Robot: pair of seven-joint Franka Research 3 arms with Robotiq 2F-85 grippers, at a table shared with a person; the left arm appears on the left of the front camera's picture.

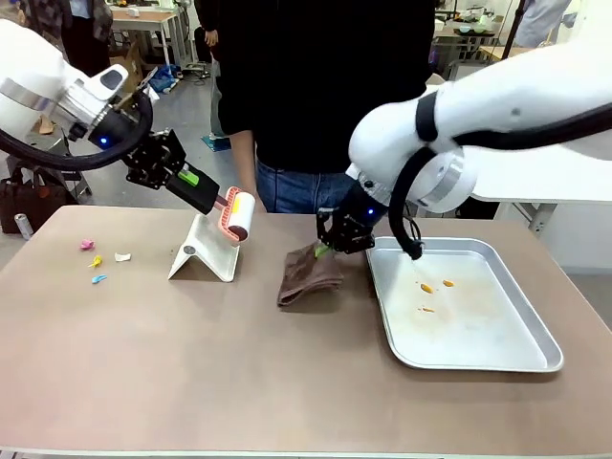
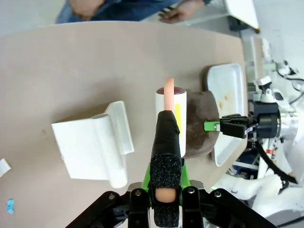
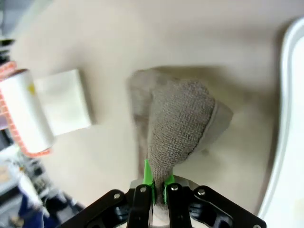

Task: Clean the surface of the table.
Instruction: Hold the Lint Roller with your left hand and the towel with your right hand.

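Observation:
The tan table carries small coloured scraps near its left edge. My left gripper hangs above the table's back left, shut on the orange handle of a white lint roller. The left wrist view has this gripper clamping the handle, with the roller pointing away. My right gripper is shut on the top edge of a brown cloth in the middle of the table. From the right wrist, the fingertips pinch the cloth, whose lower part rests on the table.
A white roller stand sits under the roller. A silver tray with orange crumbs lies at the right, close to the cloth. A person in a dark top stands at the far edge, hands near the table.

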